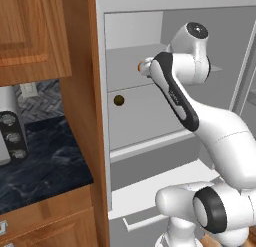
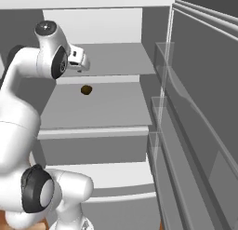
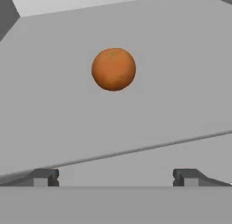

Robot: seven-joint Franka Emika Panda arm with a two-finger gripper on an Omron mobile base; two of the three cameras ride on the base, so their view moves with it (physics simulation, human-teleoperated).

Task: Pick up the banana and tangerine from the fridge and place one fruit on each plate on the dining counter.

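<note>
The fridge (image 1: 145,121) stands open with pale grey shelves (image 2: 102,108). In the hand view the round orange tangerine (image 3: 113,69) rests on the upper shelf, straight ahead of my gripper (image 3: 115,177) and a short way beyond it. Both dark fingertips (image 3: 45,177) are spread wide with nothing between them. From the left base view, my hand reaches over the upper shelf, and a sliver of the tangerine (image 1: 139,67) shows just past it. The banana, the plates and the dining counter are out of view.
A dark olive-brown round fruit (image 1: 119,100) (image 2: 86,90) lies on the shelf below. The fridge door with clear shelves (image 2: 195,131) stands open on the right. A wooden cabinet side (image 1: 82,91) and a dark marbled kitchen counter (image 1: 45,166) flank the left.
</note>
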